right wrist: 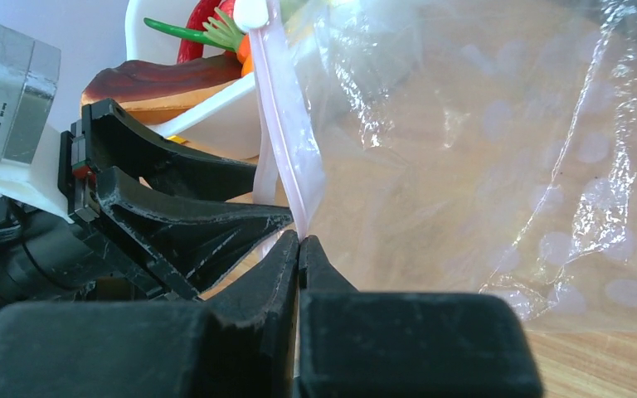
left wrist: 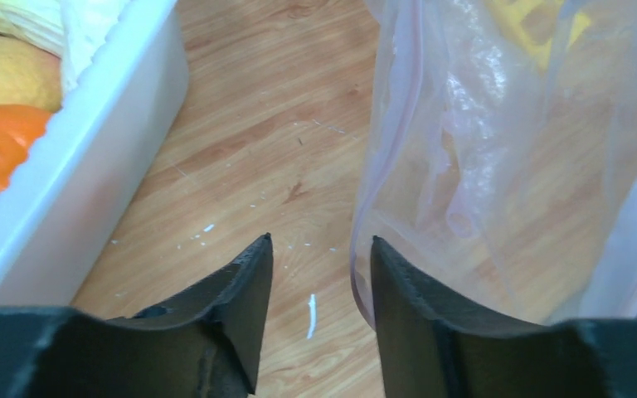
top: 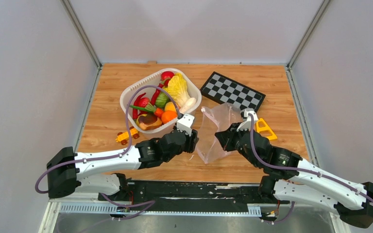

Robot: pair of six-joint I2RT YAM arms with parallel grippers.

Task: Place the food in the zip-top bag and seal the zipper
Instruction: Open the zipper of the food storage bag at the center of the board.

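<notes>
You are looking at the zip-top bag standing crumpled mid-table in the overhead view. Your right gripper is pinching the zipper at the bag's mouth edge, its fingers pressed flat together on the pink strip. Your left gripper is sitting with its fingers spread over bare wood. The bag's edge is hanging just beside the inner face of the right-hand finger in the wrist view, and you cannot tell whether it is touching. At 10 o'clock from that gripper the white basket is crowding close, leaving you only a narrow lane of tabletop between basket and bag.

The food is lying piled in the basket at 11 o'clock from the bag, with the bun by the basket's near rim. The checkerboard is lying at 1 o'clock just beyond the bag. A yellow toy is sitting at 3 o'clock, just beside your right arm. The yellow car is resting at 9 o'clock from the left gripper.
</notes>
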